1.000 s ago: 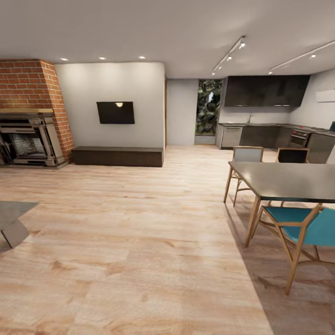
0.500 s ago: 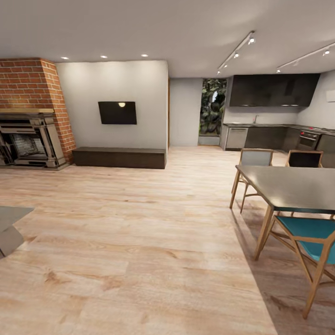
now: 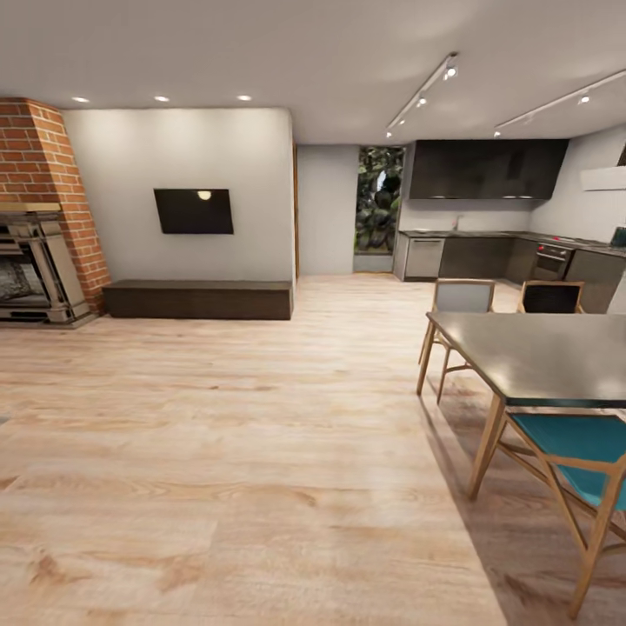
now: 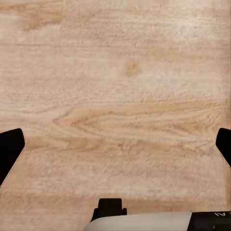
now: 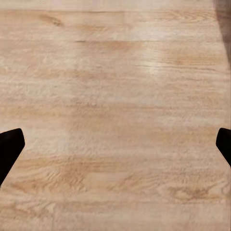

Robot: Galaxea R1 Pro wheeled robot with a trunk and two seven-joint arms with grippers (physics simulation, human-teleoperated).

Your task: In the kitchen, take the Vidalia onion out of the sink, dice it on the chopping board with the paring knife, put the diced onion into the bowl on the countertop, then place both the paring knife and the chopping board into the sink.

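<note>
The kitchen (image 3: 487, 169) lies far off at the back right, with glossy black upper cabinets over a grey countertop (image 3: 469, 234). At this distance I cannot make out the sink, the Vidalia onion, the chopping board, the paring knife or the bowl. In the left wrist view my left gripper (image 4: 115, 149) is open, its black fingertips (image 4: 9, 151) wide apart over bare wood floor. My right gripper (image 5: 115, 149) is open the same way in the right wrist view, with nothing between its fingers.
Light wood floor (image 3: 261, 417) stretches ahead toward the kitchen. A dark dining table (image 3: 539, 352) with a teal chair (image 3: 574, 443) and two more chairs stands at the right. A brick fireplace (image 3: 35, 261), a low dark bench (image 3: 198, 298) and a wall screen (image 3: 193, 210) are at the left.
The whole view has swung to the right: the fireplace slid toward the left edge and the grey table corner at lower left has left the picture.
</note>
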